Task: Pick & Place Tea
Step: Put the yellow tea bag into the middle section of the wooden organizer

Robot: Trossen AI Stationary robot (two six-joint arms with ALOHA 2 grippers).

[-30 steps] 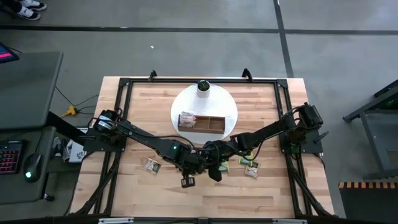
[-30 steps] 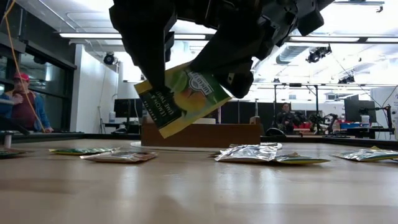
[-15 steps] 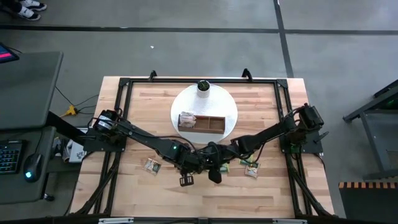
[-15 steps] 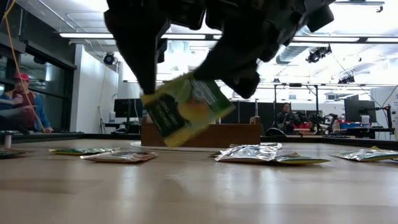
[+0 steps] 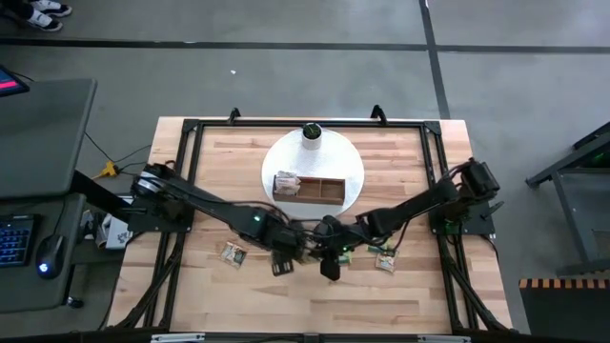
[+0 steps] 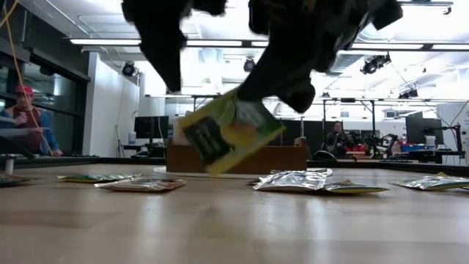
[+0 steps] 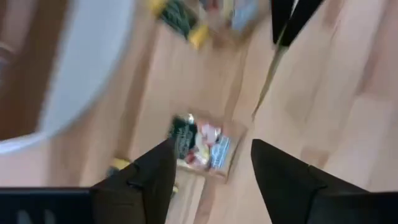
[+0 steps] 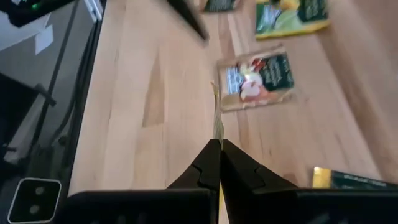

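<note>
The right gripper (image 8: 219,163) pinches a green-and-yellow tea sachet (image 6: 229,132) edge-on between closed fingers, held tilted above the tabletop (image 5: 381,305) at 6 o'clock of the wooden tray (image 5: 309,189). The left gripper (image 7: 208,163), fingers spread, hovers over another sachet (image 7: 200,144).

The right gripper (image 8: 218,146) comes up from the bottom centre of the frame. Its two dark fingers (image 8: 202,168) are pressed together on a thin yellow-green tea sachet (image 8: 217,118), seen edge-on. On the wooden table (image 8: 137,93), a red-and-dark sachet (image 8: 258,78) lies flat at the upper centre. A green sachet (image 8: 292,17) lies at the upper right. A dark frame rail (image 8: 74,93) runs along the left.
</note>
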